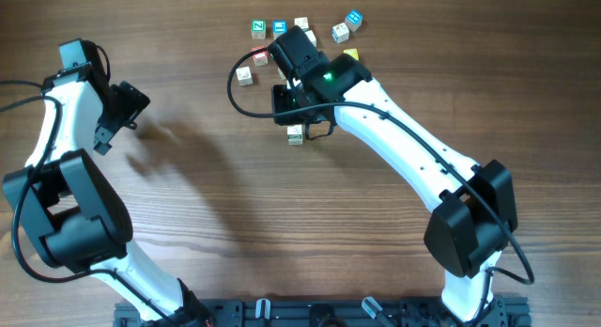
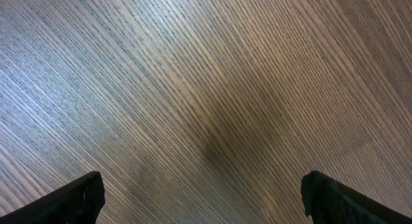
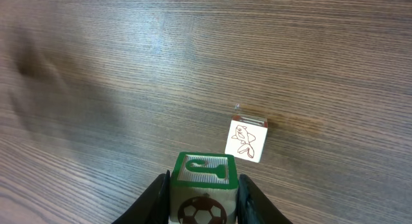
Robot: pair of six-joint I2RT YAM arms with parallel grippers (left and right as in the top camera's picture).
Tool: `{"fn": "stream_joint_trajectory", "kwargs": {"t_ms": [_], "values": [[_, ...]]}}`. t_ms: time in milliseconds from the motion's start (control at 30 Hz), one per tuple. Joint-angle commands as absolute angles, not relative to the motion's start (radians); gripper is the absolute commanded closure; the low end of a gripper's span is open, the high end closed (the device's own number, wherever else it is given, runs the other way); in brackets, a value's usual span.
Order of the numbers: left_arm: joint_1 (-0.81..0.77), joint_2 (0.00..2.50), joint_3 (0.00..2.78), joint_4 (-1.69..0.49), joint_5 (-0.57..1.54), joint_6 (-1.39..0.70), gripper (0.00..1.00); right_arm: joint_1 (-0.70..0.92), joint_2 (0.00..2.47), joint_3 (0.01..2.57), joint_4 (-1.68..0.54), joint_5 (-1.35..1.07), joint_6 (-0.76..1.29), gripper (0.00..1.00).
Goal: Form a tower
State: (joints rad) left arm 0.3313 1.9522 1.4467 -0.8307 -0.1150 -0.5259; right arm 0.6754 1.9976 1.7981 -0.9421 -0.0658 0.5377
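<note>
Overhead, the right arm (image 1: 394,130) appears right beside a yellow cube (image 1: 351,54) near the far edge of the tabletop (image 1: 207,205). The green-bordered cube (image 3: 203,176) in the right gripper (image 3: 203,198) is cut off by the wrist view's bottom edge.

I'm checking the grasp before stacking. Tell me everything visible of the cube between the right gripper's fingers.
The green-bordered cube is a pale, wooden-looking block. Its upper face carries a green frame around a hooked green mark, perhaps a J; the face toward the wrist camera shows a dark red soccer ball. It sits upright, pinched on two sides by the right gripper's fingers. Its base is out of frame, so its support is unseen.
</note>
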Motion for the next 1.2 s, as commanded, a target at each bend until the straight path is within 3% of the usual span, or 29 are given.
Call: {"fn": "stream_joint_trajectory", "kwargs": {"t_ms": [0, 1167], "values": [[0.335, 1.932, 1.457, -0.831, -0.125, -0.529, 0.00, 0.677, 2.007, 1.804, -0.939, -0.044, 0.549, 0.85], [0.335, 1.932, 1.457, -0.831, -0.125, -0.529, 0.00, 0.677, 2.007, 1.804, -0.881, -0.007, 0.500, 0.84]]}}
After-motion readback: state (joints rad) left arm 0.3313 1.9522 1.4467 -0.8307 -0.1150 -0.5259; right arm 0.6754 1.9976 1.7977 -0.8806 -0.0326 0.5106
